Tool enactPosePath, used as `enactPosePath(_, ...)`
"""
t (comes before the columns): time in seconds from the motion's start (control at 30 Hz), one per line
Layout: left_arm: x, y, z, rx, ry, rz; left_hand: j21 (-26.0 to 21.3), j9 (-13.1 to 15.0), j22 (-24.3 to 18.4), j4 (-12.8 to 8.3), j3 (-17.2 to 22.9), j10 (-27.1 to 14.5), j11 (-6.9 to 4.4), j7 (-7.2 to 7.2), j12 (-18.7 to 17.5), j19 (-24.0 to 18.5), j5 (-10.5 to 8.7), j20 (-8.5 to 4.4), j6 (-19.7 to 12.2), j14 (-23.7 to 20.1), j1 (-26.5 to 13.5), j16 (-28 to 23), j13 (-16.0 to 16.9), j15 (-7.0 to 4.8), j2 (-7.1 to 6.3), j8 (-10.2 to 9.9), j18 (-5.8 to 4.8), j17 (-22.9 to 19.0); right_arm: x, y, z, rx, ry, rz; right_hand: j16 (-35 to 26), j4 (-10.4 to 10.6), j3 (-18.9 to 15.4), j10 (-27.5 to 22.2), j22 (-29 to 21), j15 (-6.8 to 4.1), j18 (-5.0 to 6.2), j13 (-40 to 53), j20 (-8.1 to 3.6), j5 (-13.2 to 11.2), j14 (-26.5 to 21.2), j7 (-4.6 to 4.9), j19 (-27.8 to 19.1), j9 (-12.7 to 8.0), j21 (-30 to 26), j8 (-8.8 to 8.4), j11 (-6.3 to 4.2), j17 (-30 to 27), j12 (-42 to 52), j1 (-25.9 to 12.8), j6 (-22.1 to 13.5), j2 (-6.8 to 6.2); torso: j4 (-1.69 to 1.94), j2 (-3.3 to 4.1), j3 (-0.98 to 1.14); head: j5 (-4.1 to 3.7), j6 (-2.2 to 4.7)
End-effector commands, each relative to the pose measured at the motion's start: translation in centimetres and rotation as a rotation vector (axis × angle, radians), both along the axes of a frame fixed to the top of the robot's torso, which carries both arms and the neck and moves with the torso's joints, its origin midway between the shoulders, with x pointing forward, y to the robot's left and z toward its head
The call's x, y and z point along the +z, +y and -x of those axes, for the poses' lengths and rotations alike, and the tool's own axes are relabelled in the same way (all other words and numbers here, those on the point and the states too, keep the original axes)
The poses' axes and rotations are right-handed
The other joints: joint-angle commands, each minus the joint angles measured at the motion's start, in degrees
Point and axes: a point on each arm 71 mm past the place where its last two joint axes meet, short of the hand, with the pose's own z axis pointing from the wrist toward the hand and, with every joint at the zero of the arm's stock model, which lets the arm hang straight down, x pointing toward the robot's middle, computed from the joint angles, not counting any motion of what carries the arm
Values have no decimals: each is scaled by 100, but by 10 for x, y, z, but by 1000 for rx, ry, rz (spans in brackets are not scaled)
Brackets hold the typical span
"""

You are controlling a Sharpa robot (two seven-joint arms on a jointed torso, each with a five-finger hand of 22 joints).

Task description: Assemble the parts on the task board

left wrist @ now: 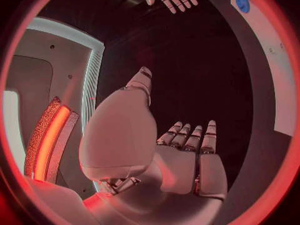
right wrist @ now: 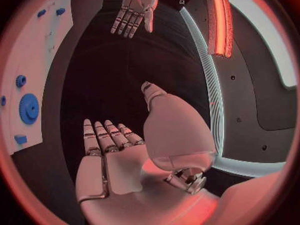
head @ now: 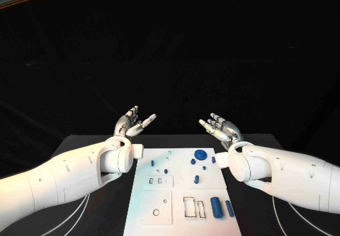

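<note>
While the white task board (head: 177, 196) lies flat in the middle of the black table (head: 106, 206), we see small blue parts scattered over it. A round blue disc (head: 200, 154) sits near the board's far edge, with several small blue pegs (head: 196, 179) just in front of it. Two longer blue cylinders (head: 216, 207) lie side by side near the board's near right corner, beside rectangular cut-outs (head: 188, 207).

Beyond the board's far edge we see both hands raised above the table, well apart from each other and from every part. Our left hand (head: 132, 122) is lifted off the far left corner of the board, fingers extended, slightly apart and pointing away from the robot, holding nothing. In the left wrist view its palm (left wrist: 187, 160) is flat and bare, fingers straight.

Our right hand (head: 221, 129) mirrors it off the far right corner, fingers (right wrist: 106, 135) extended and holding nothing. In the right wrist view the blue disc (right wrist: 28, 108) shows on the board to one side.

Both white arms (head: 70, 172) reach in from the picture's sides, flanking the board.
</note>
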Motion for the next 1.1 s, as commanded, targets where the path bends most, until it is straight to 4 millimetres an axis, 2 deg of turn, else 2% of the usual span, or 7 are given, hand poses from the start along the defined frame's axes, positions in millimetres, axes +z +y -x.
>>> enactPosePath(0.03,3,-6,-3,-88,-17,55,38,34,17,85,-32,91,104,337,55,54,45,118,131,99,493,53,21,122,-17,48,129,36,-1,10,-3,176,48,-41,327,-551,441,1276,189,80,2,103,30,-117,1263,963,890,196,433,289,107,229,191,685,882,-82,1,0,0,0,-1)
enactPosePath(0.23,3,-6,-3,-88,-17,55,472,235,238,55,374,1151,476,683,229,1190,-96,141,932,1410,673,475,121,400,443,371,0,325,0,10,-8,223,62,-34,836,-1019,836,3328,382,-173,258,216,19,-306,3177,872,2279,501,1003,780,-86,527,488,870,2308,-202,1,0,0,0,-1)
enactPosePath(0.27,3,-6,-3,-88,-17,55,758,389,365,40,474,1987,783,929,393,1935,-123,126,1549,2283,720,765,203,295,543,645,32,511,0,10,-8,225,63,-33,938,-1159,975,3802,471,-266,368,220,12,-273,3677,804,3019,584,1291,918,-162,583,508,879,2744,-267,1,0,0,0,-1)
enactPosePath(0.3,2,4,-1,-125,-19,73,854,447,403,23,532,2391,774,916,496,2184,-139,123,1782,2595,739,880,237,282,601,760,57,578,10,-13,-15,268,-135,312,1009,-1247,1086,4013,478,-348,440,220,2,-265,3936,742,3260,656,1369,1041,-234,609,510,872,3135,-308,65,135,-11,-26,-122)
enactPosePath(0.5,6,6,4,-193,-48,36,1319,786,515,-79,769,4054,576,832,872,3188,-192,102,3241,4038,717,1415,288,-6,726,1466,418,849,15,-17,-20,341,-206,496,1060,-1501,1690,4600,424,-536,470,203,-129,-359,4565,569,3755,746,1462,1229,-401,608,338,764,4045,-448,97,277,-30,-97,-89)
enactPosePath(0.8,13,9,17,-269,-59,14,1655,811,559,-189,1108,4849,347,636,851,3971,-189,-90,3730,4869,716,1597,285,-269,653,1606,491,1081,22,-18,-21,413,-293,733,1143,-1695,1968,5058,564,-755,458,203,-402,-388,5312,476,4314,726,1835,1195,-532,628,216,618,4414,-516,145,422,-36,-173,-105)
enactPosePath(1.1,24,9,38,-344,-60,34,1978,840,666,-219,1525,5404,201,535,752,4416,-194,-318,4074,5471,660,1811,294,-473,499,1633,479,1403,24,-18,-18,454,-364,1028,2075,-1824,1611,5743,1683,-1279,470,240,-931,-259,7006,278,5033,740,3690,1148,-848,1484,220,390,4913,-702,237,679,-46,-314,-86)
